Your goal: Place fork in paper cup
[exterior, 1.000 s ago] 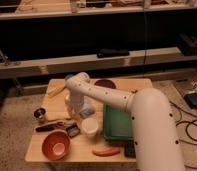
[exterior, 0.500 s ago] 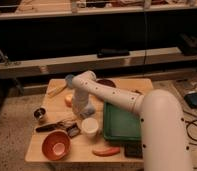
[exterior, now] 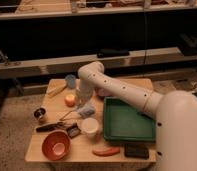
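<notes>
The fork (exterior: 67,116) is a thin pale utensil held slanted above the wooden table (exterior: 117,159), its right end in my gripper. My gripper (exterior: 86,109) points down at the table's middle, at the fork's right end and a little above and left of the white paper cup (exterior: 89,127). The cup stands upright, left of the green tray, with nothing showing in it. The gripper holds the fork.
A green tray (exterior: 129,120) takes the right half. An orange bowl (exterior: 56,145), a dark-handled utensil (exterior: 49,126) and a small metal cup (exterior: 39,114) are at the left. A blue cup (exterior: 70,80), an orange fruit (exterior: 69,100), a red sausage-like item (exterior: 106,151) and a dark block (exterior: 137,150) also stand here.
My arm's elbow has swung back and up toward the far side of the table. The gripper has risen, away from the paper cup. The fork has been lifted and the cup has stayed put.
</notes>
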